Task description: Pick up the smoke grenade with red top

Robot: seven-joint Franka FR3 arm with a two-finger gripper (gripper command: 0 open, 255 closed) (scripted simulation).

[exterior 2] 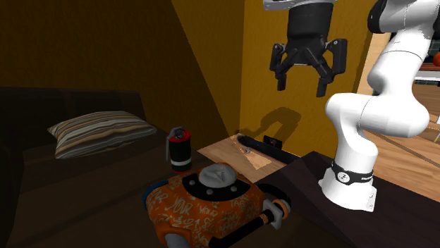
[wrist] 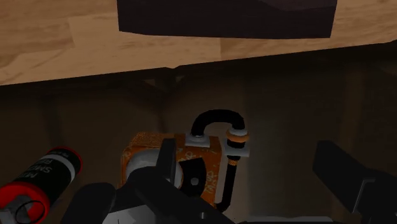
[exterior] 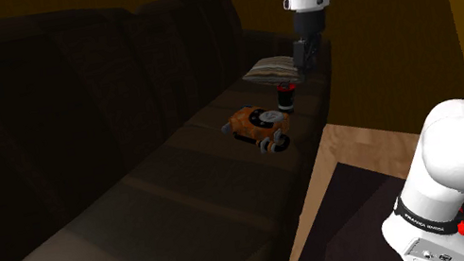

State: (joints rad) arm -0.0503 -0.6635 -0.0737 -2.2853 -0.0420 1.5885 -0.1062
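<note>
The smoke grenade is a dark cylinder with a red band and a red top, standing upright on the dark sofa seat. In the second exterior view the grenade stands between a striped pillow and an orange device. My gripper hangs open high above the seat, off to the grenade's right in that view, holding nothing. In the shoulder view the gripper is just above the grenade. The wrist view has the grenade off to the side of one black finger, outside the gap.
An orange patterned device with a black handle lies on the seat right next to the grenade, under the gripper in the wrist view. A striped pillow rests by the sofa arm. Wooden floor and the dark stand lie beside the sofa.
</note>
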